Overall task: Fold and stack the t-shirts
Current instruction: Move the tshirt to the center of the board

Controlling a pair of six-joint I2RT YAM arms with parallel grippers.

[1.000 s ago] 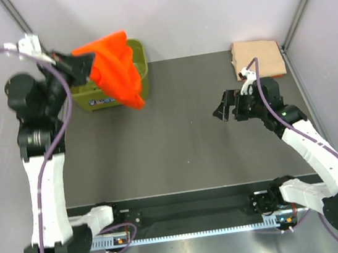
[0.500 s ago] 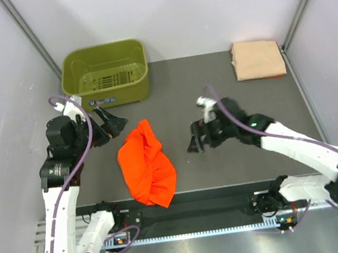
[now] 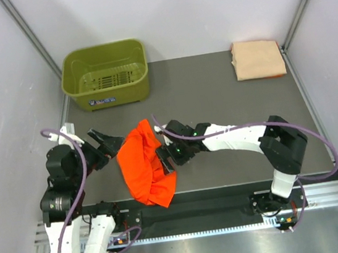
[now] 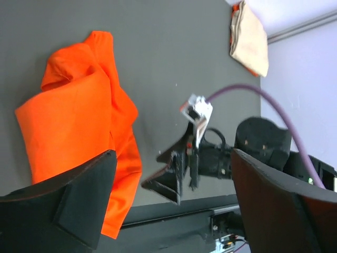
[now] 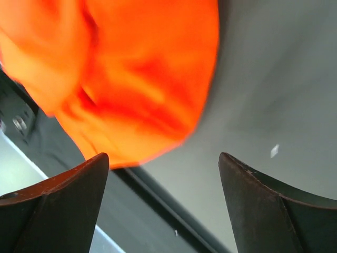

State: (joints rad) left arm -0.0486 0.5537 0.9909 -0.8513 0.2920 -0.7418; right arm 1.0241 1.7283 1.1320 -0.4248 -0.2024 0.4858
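The bright orange t-shirt (image 3: 145, 170) lies crumpled on the dark table near the front edge, and it also fills the left of the left wrist view (image 4: 79, 126). My left gripper (image 3: 108, 146) hangs open just left of it, with nothing between its fingers (image 4: 172, 153). My right gripper (image 3: 165, 155) is open at the shirt's right edge. In the right wrist view (image 5: 163, 158) the orange cloth (image 5: 131, 79) shows beyond the empty jaws. The pale peach t-shirt (image 3: 258, 58) lies folded flat at the back right corner.
An olive-green basket (image 3: 106, 72) stands empty at the back left. The black front rail (image 3: 199, 210) runs right below the orange shirt's lower end. Grey walls close in on both sides.
My left gripper opened and let go of the orange shirt, which fell from beside the basket to the front of the table. Both arms then swung in beside it.
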